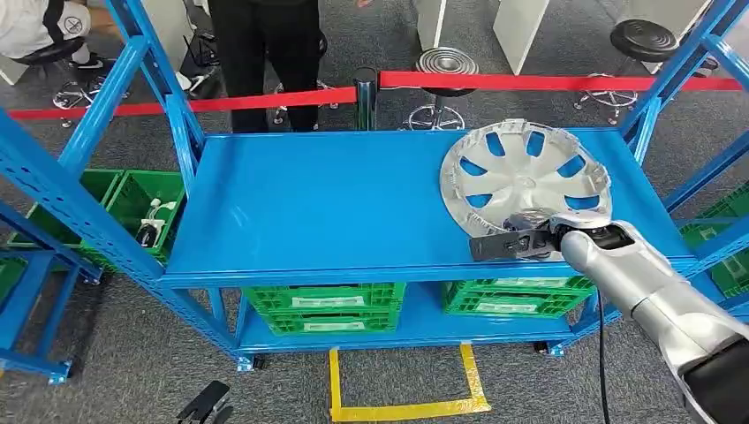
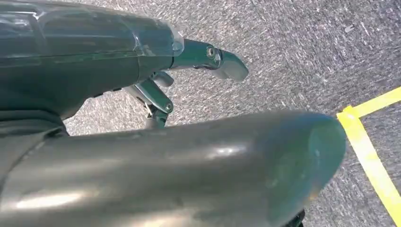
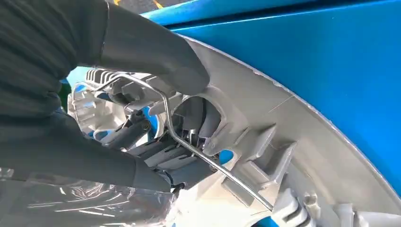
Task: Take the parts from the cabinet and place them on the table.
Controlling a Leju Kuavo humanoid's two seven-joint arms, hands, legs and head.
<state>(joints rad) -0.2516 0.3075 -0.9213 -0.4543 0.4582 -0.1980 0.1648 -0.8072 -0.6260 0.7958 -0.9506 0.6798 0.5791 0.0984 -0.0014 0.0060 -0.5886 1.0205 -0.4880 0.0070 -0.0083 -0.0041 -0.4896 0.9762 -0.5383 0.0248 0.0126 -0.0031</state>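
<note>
A silver hubcap (image 1: 525,172) lies on the right part of the blue shelf top (image 1: 327,203). My right hand (image 1: 517,240) is at its near edge and grips the rim. In the right wrist view the thick thumb (image 3: 151,52) presses on the hubcap's rim (image 3: 302,142) while the darker fingers reach into its ribbed underside, behind a wire ring. My left hand (image 1: 205,405) hangs low in front of the rack, over the carpet. In the left wrist view the left hand (image 2: 156,90) holds nothing and its fingers are apart.
Green crates (image 1: 331,307) (image 1: 517,299) fill the rack's lower shelf, and another crate with small parts (image 1: 141,208) stands at the left. Red barrier tape (image 1: 548,81) and a person (image 1: 265,53) are behind the rack. A yellow tape square (image 1: 406,409) marks the floor.
</note>
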